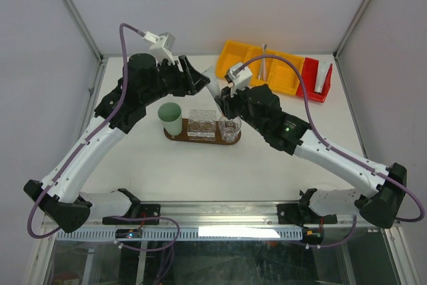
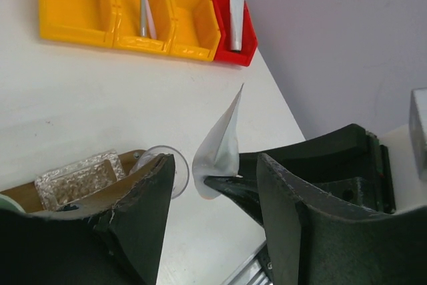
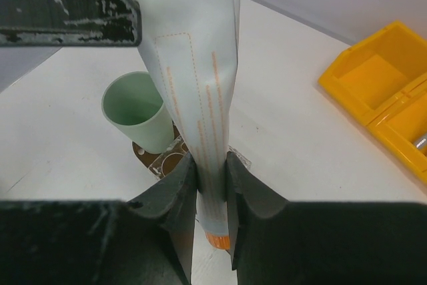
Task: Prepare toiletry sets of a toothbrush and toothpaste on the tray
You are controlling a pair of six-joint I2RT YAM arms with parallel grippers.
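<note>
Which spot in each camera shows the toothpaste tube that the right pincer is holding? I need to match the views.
Top external: tube near the centre, a thin white sliver just above the middle.
Left wrist: tube at centre, pointed crimped end up.
Right wrist: tube upright at centre, clamped in the right pincer.
Shared landmark: yellow bin, upper right there; top left in left wrist; right edge in right wrist.

One white tube (image 3: 203, 98) stands up in the air, cap end down, pinched by the right gripper (image 3: 211, 178) near the brown tray (image 1: 175, 137), while another tube (image 2: 235, 21) rests in the red bin (image 2: 248, 37) and a thin toothbrush (image 2: 142, 1) in the yellow bin (image 2: 73, 28).
</note>
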